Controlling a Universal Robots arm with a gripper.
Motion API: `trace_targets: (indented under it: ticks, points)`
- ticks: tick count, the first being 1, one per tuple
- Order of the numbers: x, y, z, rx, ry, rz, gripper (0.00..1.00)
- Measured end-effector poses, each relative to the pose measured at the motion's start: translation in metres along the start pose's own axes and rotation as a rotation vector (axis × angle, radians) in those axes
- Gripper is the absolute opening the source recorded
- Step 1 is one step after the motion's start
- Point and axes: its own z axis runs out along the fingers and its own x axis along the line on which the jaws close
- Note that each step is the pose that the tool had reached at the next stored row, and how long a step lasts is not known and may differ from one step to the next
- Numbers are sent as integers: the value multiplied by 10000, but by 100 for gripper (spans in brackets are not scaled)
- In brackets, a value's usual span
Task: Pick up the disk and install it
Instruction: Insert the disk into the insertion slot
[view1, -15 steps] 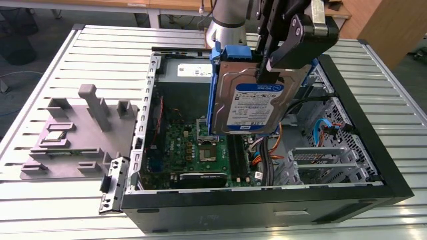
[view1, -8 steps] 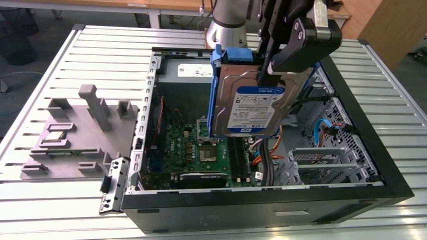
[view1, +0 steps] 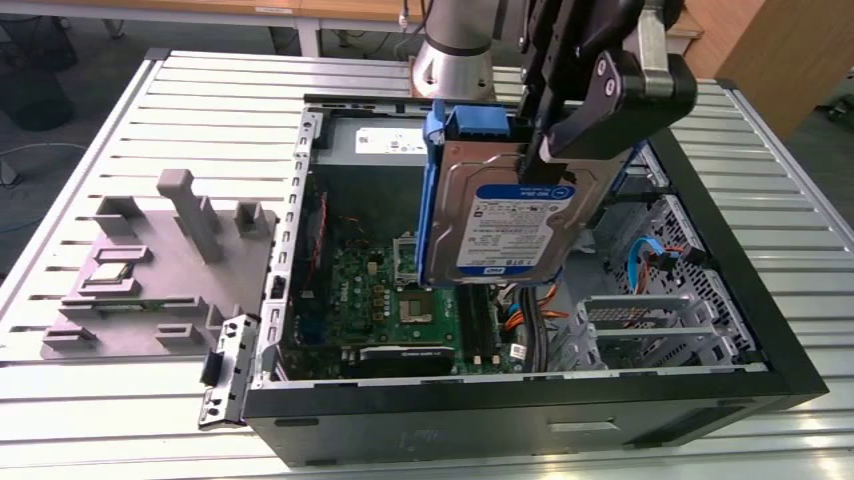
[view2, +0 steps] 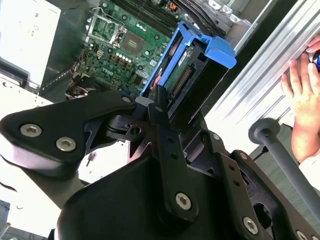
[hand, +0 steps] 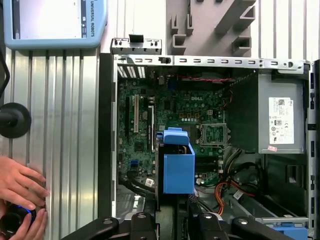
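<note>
Above the open black computer case (view1: 534, 405), the black gripper (view1: 531, 168) is clamped on the silver rectangular disk (view1: 514, 225) with its blue plastic frame, holding it upright. If that edge grip is weak, the disk may slip onto the green motherboard (view1: 387, 300) or snag the orange cables (hand: 223, 191).

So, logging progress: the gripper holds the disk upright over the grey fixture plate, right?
No. The gripper holds the disk upright over the open computer case, above its motherboard, not over the grey fixture plate; the exterior view shows it.
</note>
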Motion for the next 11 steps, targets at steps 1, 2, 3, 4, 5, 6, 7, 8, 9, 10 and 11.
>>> trace_targets:
  ticks: [1,2,3,4,5,6,7,8,9,10,11]
  points:
    - [1,-2,0,0,0,0,35]
    - [1,-6,0,0,0,-1,35]
    - [2,-13,0,0,0,-2,35]
    - [2,-23,1,0,0,-1,35]
    - [2,-37,2,0,-1,-1,35]
    - [2,-56,2,0,-1,-1,35]
    - [2,-75,2,0,-1,-1,35]
    - [2,-95,2,0,1,-1,35]
    - [2,-116,2,0,0,-1,35]
    - [2,-138,2,0,0,-1,35]
    - [2,-162,2,0,1,-1,35]
